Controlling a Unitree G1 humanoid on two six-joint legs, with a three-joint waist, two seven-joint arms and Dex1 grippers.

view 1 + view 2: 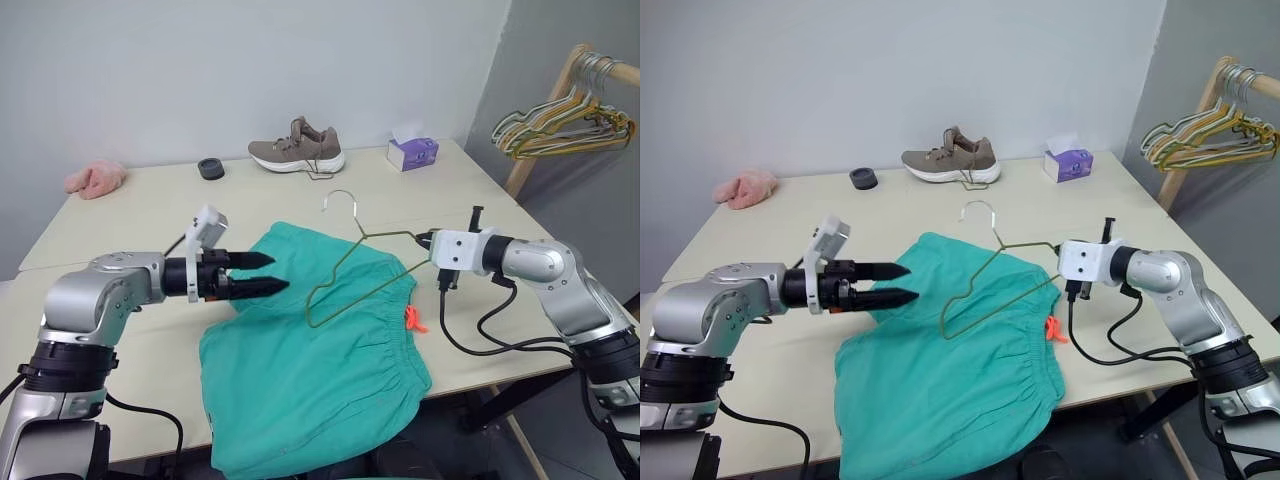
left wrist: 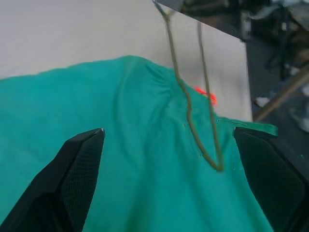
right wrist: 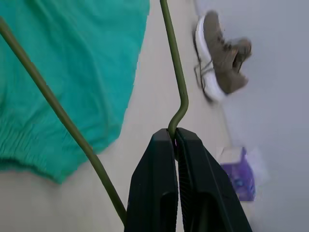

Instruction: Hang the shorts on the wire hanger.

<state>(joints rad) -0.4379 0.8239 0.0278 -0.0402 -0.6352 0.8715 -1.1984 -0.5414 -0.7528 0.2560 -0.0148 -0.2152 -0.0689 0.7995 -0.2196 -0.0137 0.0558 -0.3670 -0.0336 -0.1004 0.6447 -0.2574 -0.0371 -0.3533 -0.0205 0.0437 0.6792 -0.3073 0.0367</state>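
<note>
Right hand (image 3: pixel 175 137) pinches the wire hanger (image 1: pixel 360 275) above the shorts (image 1: pixel 310 370); left hand (image 1: pixel 262 274) gapes empty; shoe (image 1: pixel 297 148) beyond.

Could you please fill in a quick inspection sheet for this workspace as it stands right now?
Surface: pale table, two tops joined by a seam.
Job's things: teal shorts lie flat, waistband toward the near right, hem over the near edge; wire hanger is raised over them.
Clutter: brown shoe, pink cloth, black ring, purple tissue box, all along the far side.
Grippers: left pincer open above the shorts; right pincer shut on the hanger's corner.
Cables: black cable loops under the right arm.
Surroundings: wooden rack with a bundle of hangers; grey wall.
</note>
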